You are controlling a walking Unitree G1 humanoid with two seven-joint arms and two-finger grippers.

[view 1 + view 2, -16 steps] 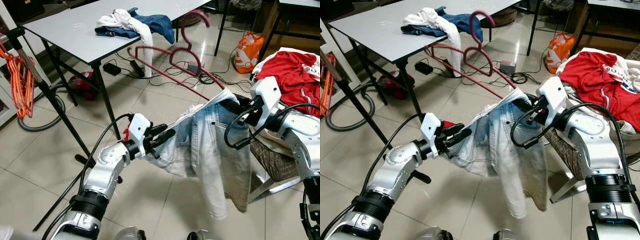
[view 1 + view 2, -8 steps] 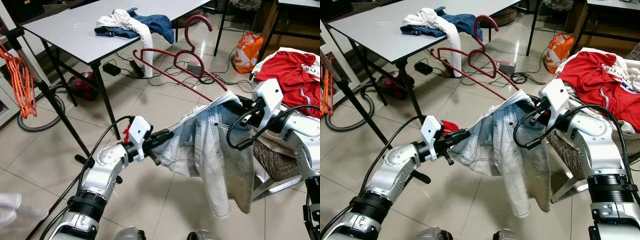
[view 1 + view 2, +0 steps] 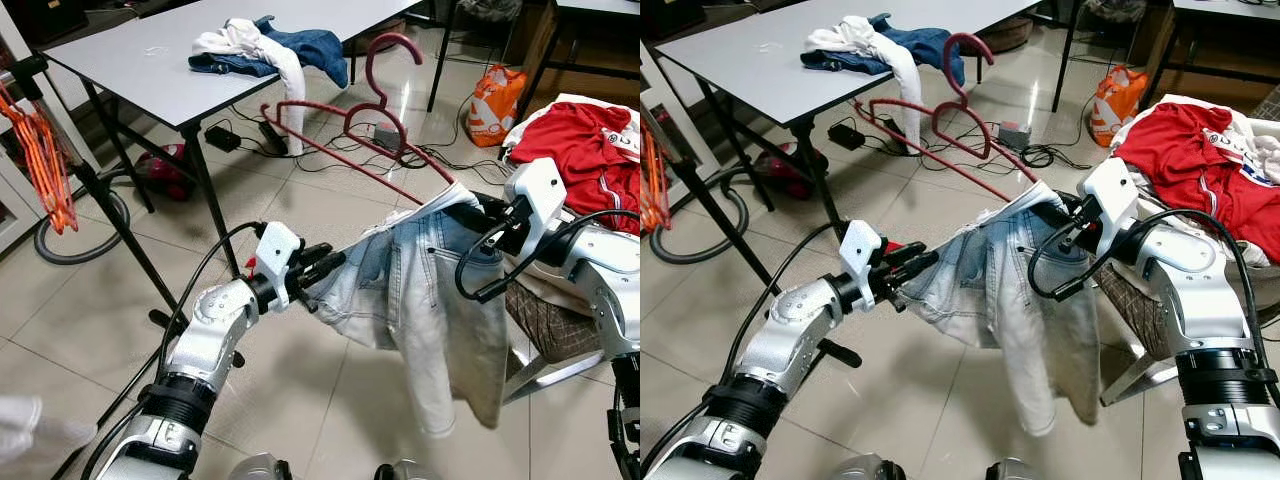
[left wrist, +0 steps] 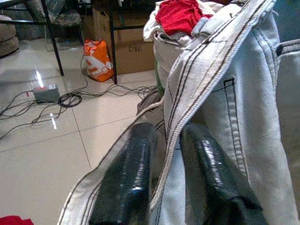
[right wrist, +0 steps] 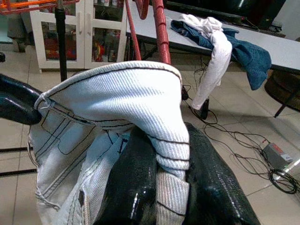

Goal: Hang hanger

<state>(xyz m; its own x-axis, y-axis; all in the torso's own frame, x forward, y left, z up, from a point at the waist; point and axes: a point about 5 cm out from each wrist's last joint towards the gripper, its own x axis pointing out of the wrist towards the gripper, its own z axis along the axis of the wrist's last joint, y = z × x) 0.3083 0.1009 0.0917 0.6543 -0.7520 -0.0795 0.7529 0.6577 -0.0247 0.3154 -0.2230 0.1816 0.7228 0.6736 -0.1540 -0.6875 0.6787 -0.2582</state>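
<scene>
Two grippers are at a pale denim garment (image 3: pixel 430 300) stretched between them above a floor of light glossy tiles (image 3: pixel 90 330). The left gripper (image 3: pixel 322 268) is open around the garment's waistband, the cloth between its two parted black fingers (image 4: pixel 129 183) in the left wrist view. The right gripper (image 3: pixel 1055 212) is closed on the folded waistband at the upper right, the cloth bunched between its fingers (image 5: pixel 136 187), and the rest of the garment hangs down between the arms. The dark red hanger (image 3: pixel 350 125) rises from that right-hand grip, its bar slanting away to the left and its hook uppermost, over the floor in front of the table. To the right, a red garment (image 3: pixel 580 140) lies on a heap. Farther left stands a grey table (image 3: pixel 150 70) with a pile of blue and white clothes (image 3: pixel 270 50), cables (image 3: pixel 330 150) on the tiles beneath. Orange hangers (image 3: pixel 40 160) dangle from a black stand (image 3: pixel 115 215) at far left. An orange bag (image 3: pixel 495 105) sits far back on the floor.
</scene>
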